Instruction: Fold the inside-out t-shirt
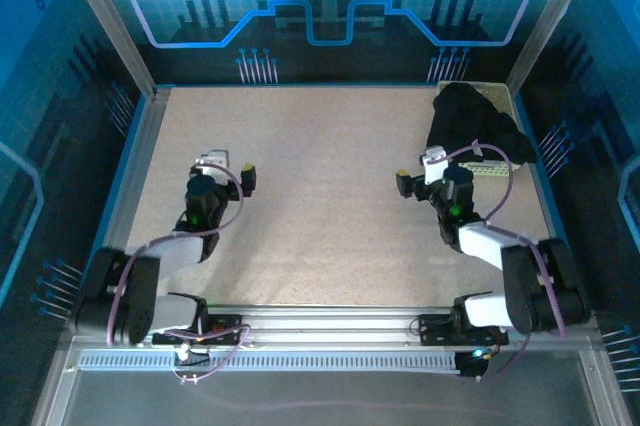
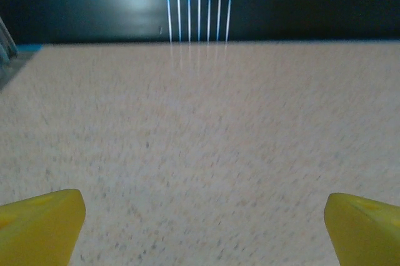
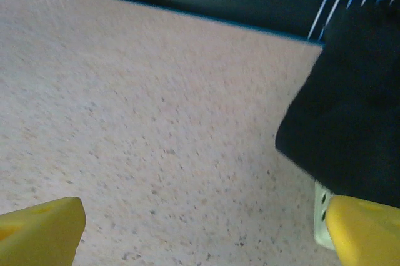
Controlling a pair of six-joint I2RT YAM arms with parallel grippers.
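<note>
The inside-out t-shirt (image 1: 470, 121) is a black bundle heaped in a pale yellow-green basket (image 1: 497, 93) at the table's far right corner, spilling over its front wall. My right gripper (image 1: 420, 170) stands open just left of the basket, above the table, with nothing between its fingers. In the right wrist view the gripper (image 3: 203, 228) is wide open over bare tabletop; the t-shirt (image 3: 350, 103) hangs at the right, over the basket wall (image 3: 321, 216). My left gripper (image 1: 230, 166) is open over the left half of the table, and in its wrist view the open gripper (image 2: 203, 228) frames bare tabletop.
The speckled beige table (image 1: 320, 206) is walled by a blue-edged metal frame (image 1: 135, 161). A dark back panel (image 2: 281, 4) with blue pin marks closes the far side. The arm bases (image 1: 330, 331) sit on the rail at the near edge.
</note>
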